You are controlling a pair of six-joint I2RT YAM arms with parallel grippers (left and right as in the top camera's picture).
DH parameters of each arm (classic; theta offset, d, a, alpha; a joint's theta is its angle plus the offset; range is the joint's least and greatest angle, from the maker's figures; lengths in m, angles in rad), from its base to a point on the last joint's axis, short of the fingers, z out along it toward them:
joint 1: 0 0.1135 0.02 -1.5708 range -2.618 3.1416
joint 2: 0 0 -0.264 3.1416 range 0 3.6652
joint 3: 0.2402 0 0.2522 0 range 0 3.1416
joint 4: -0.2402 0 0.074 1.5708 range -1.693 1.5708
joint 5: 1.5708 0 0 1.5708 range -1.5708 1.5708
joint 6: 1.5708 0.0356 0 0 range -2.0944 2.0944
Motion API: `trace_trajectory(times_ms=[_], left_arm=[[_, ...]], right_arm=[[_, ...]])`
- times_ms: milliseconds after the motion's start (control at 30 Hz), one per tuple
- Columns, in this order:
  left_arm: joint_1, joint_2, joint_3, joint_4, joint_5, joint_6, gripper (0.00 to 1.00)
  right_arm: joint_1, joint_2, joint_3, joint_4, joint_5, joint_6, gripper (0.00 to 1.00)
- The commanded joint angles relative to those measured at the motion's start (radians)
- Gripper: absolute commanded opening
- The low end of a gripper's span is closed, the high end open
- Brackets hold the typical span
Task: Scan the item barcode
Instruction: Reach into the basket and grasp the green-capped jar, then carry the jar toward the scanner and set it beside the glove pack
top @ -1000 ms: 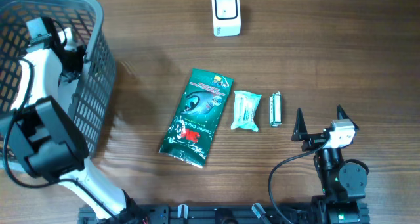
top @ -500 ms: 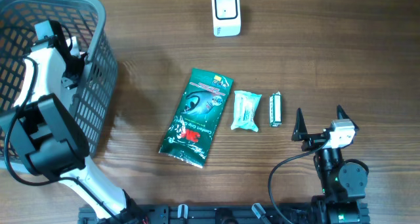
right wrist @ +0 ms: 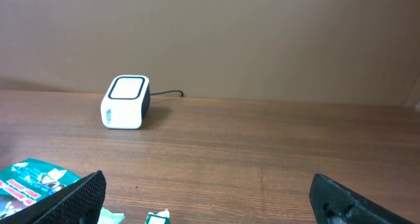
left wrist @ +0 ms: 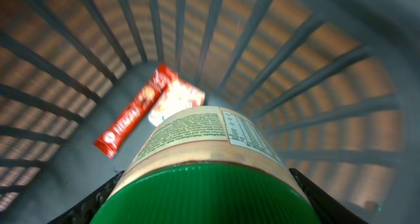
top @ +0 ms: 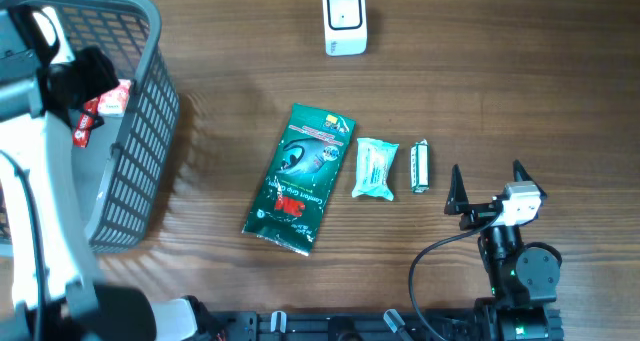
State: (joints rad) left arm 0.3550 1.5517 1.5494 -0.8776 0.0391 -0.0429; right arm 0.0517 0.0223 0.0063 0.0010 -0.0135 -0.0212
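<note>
Lifted since a second ago, the left end effector (left wrist: 210,201) is now raised within the basket (top: 150,121) and is closed partway on a green-lidded jar (left wrist: 197,142), held above a red packet (left wrist: 130,122). The jar's long axis is pointed away from the wrist, lid nearest. The scanner (top: 344,21) is set well to the right, at the table's far edge, so a rightward carry is judged necessary. The right end effector (top: 487,181) is held wide open, empty.
</note>
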Motion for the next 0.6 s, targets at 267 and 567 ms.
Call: trace_trajectory(times_ms=[267,567], left_arm=[[-0.369,-0.364,0.074,-0.044,0.181,-0.208,0.59],[-0.726,-0.111,0.073,0.017,0.173,-0.306,0.59]], right_arm=[[0.003,-0.005,-0.001,0.006,0.014,-0.005,1.0],[0.003,-0.005,-0.001,0.006,0.014,-0.005,1.0]])
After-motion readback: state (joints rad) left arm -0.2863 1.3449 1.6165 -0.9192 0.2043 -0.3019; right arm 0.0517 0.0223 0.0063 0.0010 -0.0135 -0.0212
